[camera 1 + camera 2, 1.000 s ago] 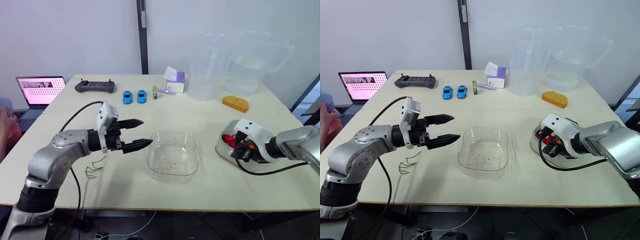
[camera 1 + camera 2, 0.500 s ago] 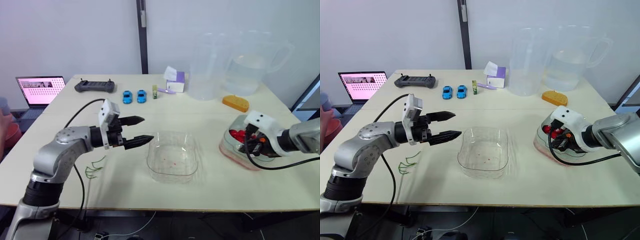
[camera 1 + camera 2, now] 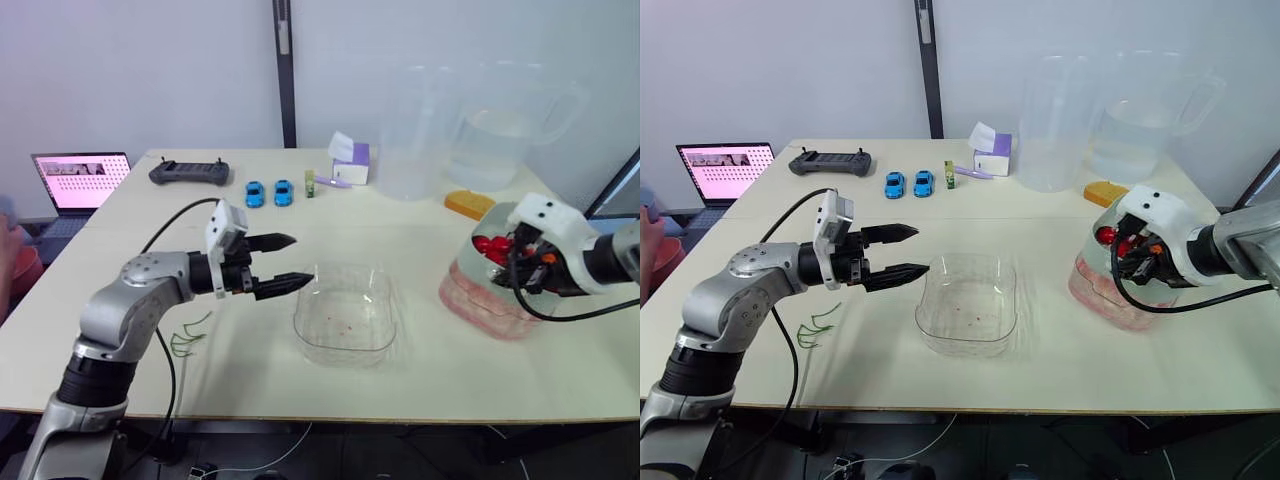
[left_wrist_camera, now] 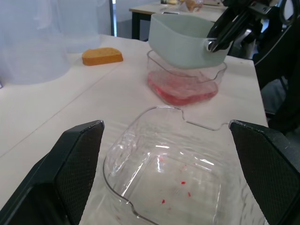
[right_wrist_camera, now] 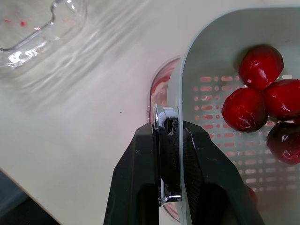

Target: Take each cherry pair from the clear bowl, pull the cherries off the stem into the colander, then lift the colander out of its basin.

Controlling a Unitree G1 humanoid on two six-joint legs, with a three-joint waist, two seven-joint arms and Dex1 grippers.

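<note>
- Our right claw (image 5: 169, 129) pinches the colander (image 4: 180, 44), raised over its basin (image 4: 183, 89).
- Our left claw (image 3: 300, 258) gapes empty beside the clear bowl (image 3: 345, 345).
- A sponge (image 3: 470, 205) lies behind the basin.

Between the clear bowl (image 3: 345, 318) and the basin (image 3: 490, 310) the table (image 3: 420, 345) lies bare — a tool could pass there, and along the whole front edge. The left tool (image 3: 302, 259), fingers spread, hangs just beside the bowl's left wall and bars that side. Over the basin hangs the colander (image 4: 185, 40), pinched at its rim by the right tool (image 5: 169, 133) — no way in from above. Toy cars (image 3: 268, 193), a sponge (image 3: 470, 205) and clear jugs (image 3: 415, 135) crowd the far side. Green stems (image 3: 190, 335) lie front left.
</note>
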